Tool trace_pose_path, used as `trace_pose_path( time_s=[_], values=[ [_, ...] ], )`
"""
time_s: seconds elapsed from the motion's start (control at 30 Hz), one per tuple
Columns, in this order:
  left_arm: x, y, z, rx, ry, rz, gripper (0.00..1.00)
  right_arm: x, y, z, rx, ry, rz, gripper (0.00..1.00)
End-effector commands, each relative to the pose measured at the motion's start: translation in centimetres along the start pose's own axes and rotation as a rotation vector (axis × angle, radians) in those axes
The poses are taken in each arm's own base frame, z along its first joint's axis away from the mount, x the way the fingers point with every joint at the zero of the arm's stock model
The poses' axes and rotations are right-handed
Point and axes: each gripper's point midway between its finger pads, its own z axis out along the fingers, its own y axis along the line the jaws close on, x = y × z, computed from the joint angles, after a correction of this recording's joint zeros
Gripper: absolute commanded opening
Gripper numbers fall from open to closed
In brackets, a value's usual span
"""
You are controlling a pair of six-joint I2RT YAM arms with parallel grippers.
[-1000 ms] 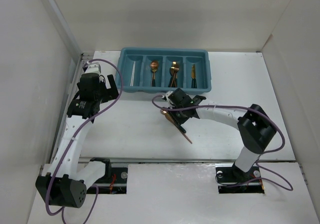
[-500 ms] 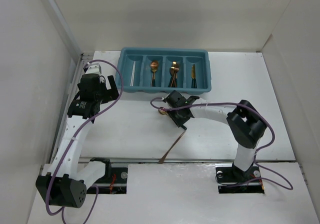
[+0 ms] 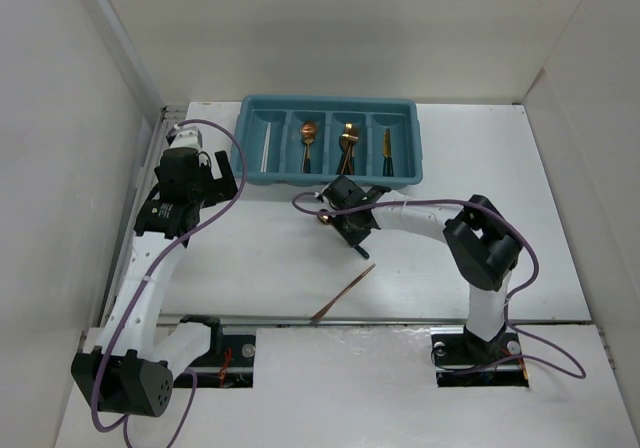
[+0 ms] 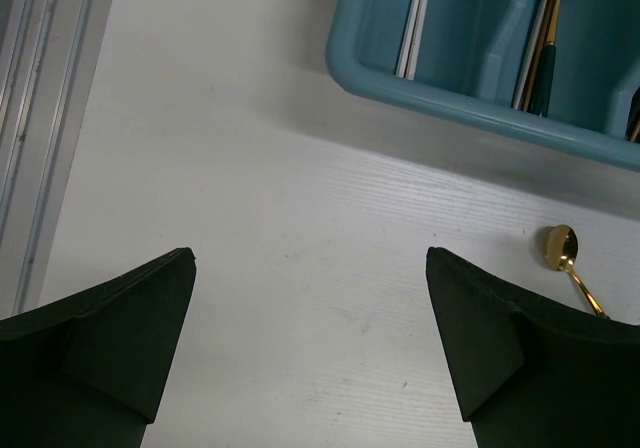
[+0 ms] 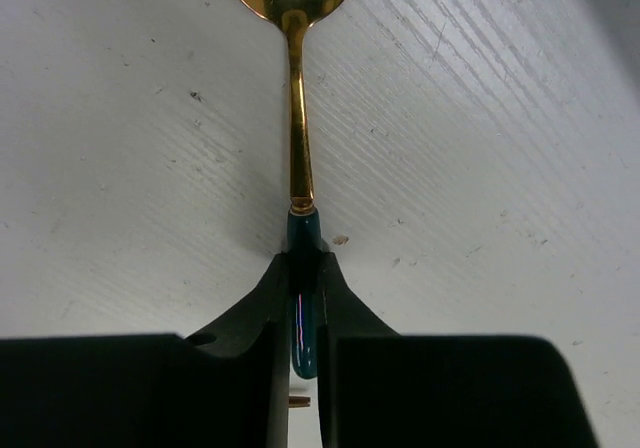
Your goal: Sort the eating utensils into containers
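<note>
Two robot arms work over a white table (image 3: 250,268). At 12 o'clock on the table sits a teal cutlery tray (image 3: 330,99) with four long compartments side by side.

In the top view, the right gripper (image 3: 342,230) hangs just in front of the tray, at about 6 o'clock from its middle. Its wrist camera shows the two black fingers (image 5: 265,303) pressed together on the dark green handle of a gold spoon (image 5: 298,118). The spoon's bowl points to 12 o'clock in that view, away from the gripper. It sits close over the table, but whether it touches cannot be told.

The left gripper (image 3: 228,176) is at 9 o'clock from the tray, just beside its left end. Its wrist camera shows both dark fingers (image 4: 120,333) spread wide apart over bare table, gripping nothing. The tray's corner is at 1 o'clock in that view and the gold spoon's bowl at 3 o'clock.

The leftmost compartment holds white chopsticks (image 3: 265,154). The other three each hold copper utensils (image 3: 347,144) with dark handles lying lengthwise.

One loose utensil (image 3: 343,293), thin and copper-coloured, lies slanted on the table at 6 o'clock from the right gripper, near the front edge. Its kind is too small to make out.
</note>
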Motion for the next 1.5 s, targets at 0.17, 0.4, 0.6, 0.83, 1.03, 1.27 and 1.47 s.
trace_pose_path(
  time_s=[0.17,0.4,0.6,0.83,1.03,1.27,1.47],
  values=[
    [-0.4,0.1,-0.5,0.001,-0.035,-0.015,1.00,-2.2,-0.1,-1.5,0.043,-0.047,-0.142,0.00],
    [-0.5,0.3,-0.5,-0.010,-0.038,-0.015,1.00,-11.4,2.9,-10.1,-0.050,-0.354,-0.188,0.00],
    [-0.4,0.5,-0.3,-0.018,-0.040,-0.024,1.00,-23.7,2.3,-16.4,-0.082,-0.736,0.102,0.00],
    [-0.6,0.6,-0.5,-0.026,-0.052,-0.026,1.00,-30.7,-7.2,-11.9,0.101,-0.886,0.562,0.00],
    [-0.7,1.3,-0.5,-0.055,-0.059,-0.032,1.00,-31.4,-9.3,-4.9,0.103,-0.758,0.560,0.00],
    [-0.4,1.4,-0.1,-0.066,-0.053,-0.030,1.00,-28.6,-9.3,-2.2,0.043,-0.683,0.591,0.13],
    [-0.4,1.0,0.2,-0.047,-0.047,-0.030,1.00,-30.5,-7.9,-7.7,0.008,-0.725,0.289,0.65]
  ],
)
